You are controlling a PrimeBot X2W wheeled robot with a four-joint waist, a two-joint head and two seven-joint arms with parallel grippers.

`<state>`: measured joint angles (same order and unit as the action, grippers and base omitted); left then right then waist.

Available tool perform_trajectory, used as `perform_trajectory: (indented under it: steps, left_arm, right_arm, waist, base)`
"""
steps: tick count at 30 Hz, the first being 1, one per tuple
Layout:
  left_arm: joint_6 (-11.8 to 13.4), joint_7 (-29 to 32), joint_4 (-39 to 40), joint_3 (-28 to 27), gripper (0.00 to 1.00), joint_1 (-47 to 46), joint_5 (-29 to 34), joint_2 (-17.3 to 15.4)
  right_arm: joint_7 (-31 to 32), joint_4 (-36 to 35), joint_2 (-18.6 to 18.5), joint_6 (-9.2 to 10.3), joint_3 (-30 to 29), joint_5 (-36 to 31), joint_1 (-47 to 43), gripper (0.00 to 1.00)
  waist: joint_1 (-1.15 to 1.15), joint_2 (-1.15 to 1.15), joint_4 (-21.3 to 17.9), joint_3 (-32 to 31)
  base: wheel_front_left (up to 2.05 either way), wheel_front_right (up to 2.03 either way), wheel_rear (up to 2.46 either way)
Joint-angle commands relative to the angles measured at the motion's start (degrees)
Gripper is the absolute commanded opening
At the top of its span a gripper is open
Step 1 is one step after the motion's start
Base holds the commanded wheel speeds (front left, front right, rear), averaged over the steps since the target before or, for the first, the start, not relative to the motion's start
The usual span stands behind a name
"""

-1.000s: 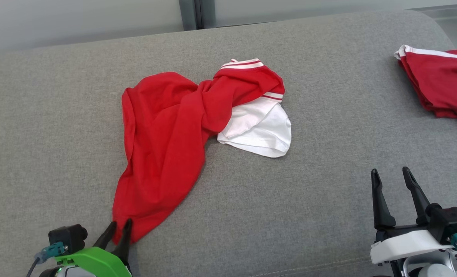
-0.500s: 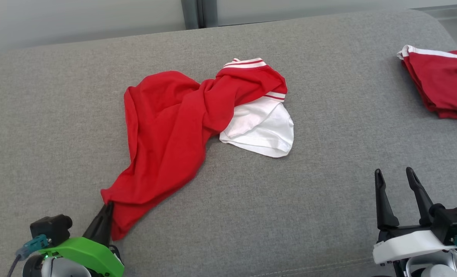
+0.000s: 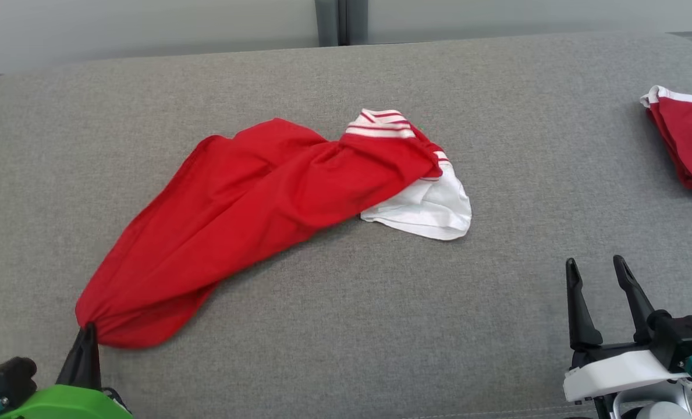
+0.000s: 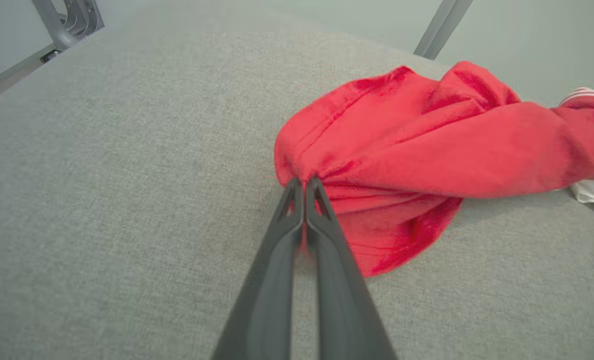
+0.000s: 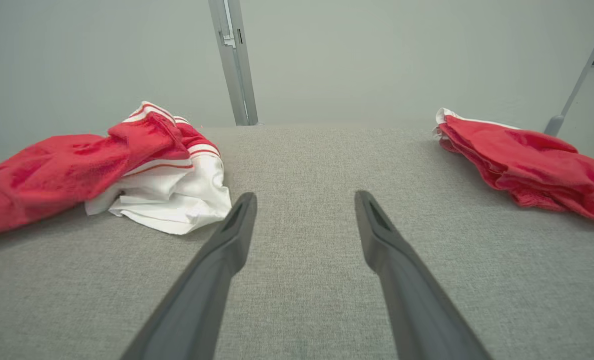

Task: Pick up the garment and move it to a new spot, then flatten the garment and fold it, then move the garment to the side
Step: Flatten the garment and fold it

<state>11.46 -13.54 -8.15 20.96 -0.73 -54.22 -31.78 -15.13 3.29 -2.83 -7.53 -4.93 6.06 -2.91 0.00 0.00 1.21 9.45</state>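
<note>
My left gripper (image 3: 88, 333), at the lower left of the frame, was clamped shut on the hem of the red-and-white garment (image 3: 247, 203). Within the last second I had dragged that corner outward, stretching the crumpled heap into a long diagonal band across mid-frame, so flattening looked under way and folding not yet begun. My right gripper (image 3: 594, 263) sat at the lower right, fingers spread and empty. Beneath lay a grey fabric cushion (image 3: 380, 326), another red garment (image 3: 686, 145) folded at its right edge, a pale wall (image 3: 148, 23) behind.
</note>
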Motion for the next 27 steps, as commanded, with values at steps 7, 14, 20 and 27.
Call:
perform_trajectory:
  steps: [7, 14, 20, 27]
  left_arm:
    - [-4.60, -1.65, -13.70, -1.06, 0.00, 1.50, 1.01, 7.00]
    - [-6.55, -1.66, -18.54, -4.37, 1.00, -0.94, 3.75, 9.81]
    - [-3.22, -1.62, -14.77, -10.14, 1.00, 0.62, 5.87, 10.42]
    - [0.34, -0.24, -1.33, -9.19, 1.00, 0.84, 11.29, 8.22]
  right_arm:
    - [-0.01, 0.39, -0.15, 0.09, 0.51, -0.58, 0.07, 1.00]
    - [-0.01, 0.14, -0.14, 0.09, 0.56, -1.84, 0.03, 1.00]
    - [-0.01, -0.90, -0.15, 0.09, 1.01, -2.77, 0.78, 1.00]
    - [0.00, -1.23, -0.12, 0.09, 1.64, -3.13, 0.32, 1.00]
  waist:
    - [0.00, 0.00, 1.75, -0.34]
    - [0.00, 0.00, 2.03, -0.64]
    - [0.00, 0.00, 1.81, -1.45]
    - [0.00, 0.00, 1.26, -2.18]
  base:
    - [0.00, 0.00, 0.00]
    - [0.00, 0.00, 0.00]
    - [0.00, 0.00, 0.00]
    - [0.00, 0.00, 0.00]
